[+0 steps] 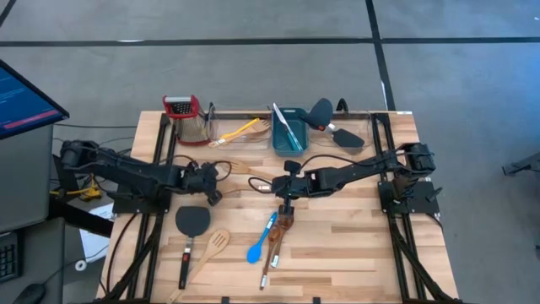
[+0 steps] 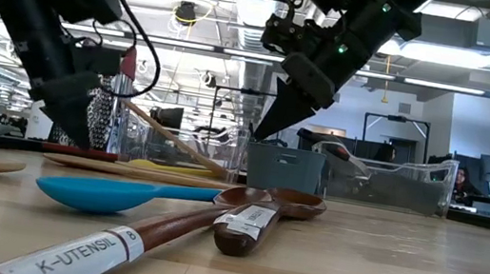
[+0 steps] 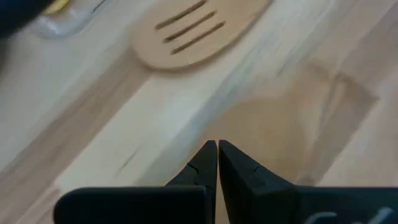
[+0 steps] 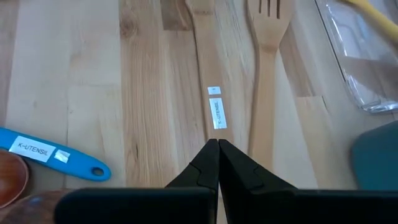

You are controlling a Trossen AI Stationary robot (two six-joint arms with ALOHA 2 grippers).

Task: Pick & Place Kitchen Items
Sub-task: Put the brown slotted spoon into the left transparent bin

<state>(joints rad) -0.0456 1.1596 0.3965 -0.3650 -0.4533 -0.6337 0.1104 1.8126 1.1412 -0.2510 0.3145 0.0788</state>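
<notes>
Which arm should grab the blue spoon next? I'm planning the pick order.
Probably the right. The right gripper, shut and empty, hangs just beside the blue spoon and the dark-brown wooden spoon. The left gripper, also shut, sits farther off, near the pale slotted spatula.

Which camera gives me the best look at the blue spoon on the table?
The low view: the blue spoon lies close to the camera, bowl and handle start clear, beside the dark-brown wooden spoon. The high view shows it whole but small. The right wrist view catches only its labelled handle end. The left wrist view shows none of it.
</notes>
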